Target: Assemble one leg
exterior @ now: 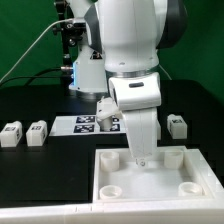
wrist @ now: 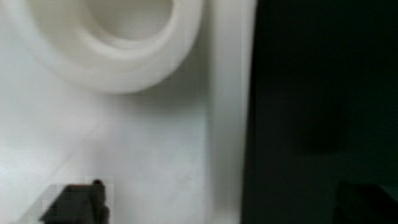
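The white tray-like plate (exterior: 150,176) lies at the front of the black table with round corner sockets. My gripper (exterior: 143,157) points down at the plate's far edge, beside its far-left socket (exterior: 112,158). In the wrist view the gripper (wrist: 214,205) is open and empty: one dark fingertip (wrist: 75,204) is over the plate (wrist: 107,140), and the other is faint over the black table. A socket (wrist: 125,40) shows close up at the view's upper left. Two legs (exterior: 11,134) (exterior: 37,132) stand at the exterior view's left, one leg (exterior: 177,125) at the right, and another leg (exterior: 105,111) is by the marker board.
The marker board (exterior: 88,124) lies flat behind the plate, left of my arm. A camera stand and cables (exterior: 70,50) rise at the back left. The plate's raised rim (exterior: 150,212) runs along the table's front edge.
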Controlling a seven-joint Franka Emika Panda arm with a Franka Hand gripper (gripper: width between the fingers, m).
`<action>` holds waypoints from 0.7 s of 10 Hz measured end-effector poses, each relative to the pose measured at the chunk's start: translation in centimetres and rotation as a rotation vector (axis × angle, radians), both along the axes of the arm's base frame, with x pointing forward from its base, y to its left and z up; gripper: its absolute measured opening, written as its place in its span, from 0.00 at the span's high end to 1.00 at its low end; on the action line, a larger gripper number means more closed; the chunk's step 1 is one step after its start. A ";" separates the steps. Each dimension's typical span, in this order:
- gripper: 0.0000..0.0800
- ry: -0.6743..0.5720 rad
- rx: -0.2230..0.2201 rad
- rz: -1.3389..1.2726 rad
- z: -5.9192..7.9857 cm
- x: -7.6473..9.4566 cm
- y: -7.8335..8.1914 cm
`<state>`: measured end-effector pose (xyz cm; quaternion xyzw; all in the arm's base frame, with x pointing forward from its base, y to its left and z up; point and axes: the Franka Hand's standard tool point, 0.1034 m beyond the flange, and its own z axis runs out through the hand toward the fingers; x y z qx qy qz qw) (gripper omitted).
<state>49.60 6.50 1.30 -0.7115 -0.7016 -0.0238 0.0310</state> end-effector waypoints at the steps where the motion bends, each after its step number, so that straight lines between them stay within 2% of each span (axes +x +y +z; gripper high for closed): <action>1: 0.19 0.000 0.000 -0.001 0.0 0.0 0.0; 4: 0.19 0.001 -0.001 -0.006 0.1 0.0 -0.1; 5: 0.19 0.007 -0.008 -0.039 1.0 0.2 -0.2; 6: 0.19 0.001 -0.019 -0.083 2.7 0.5 0.0; 7: 0.19 -0.010 -0.023 -0.141 3.8 0.3 0.6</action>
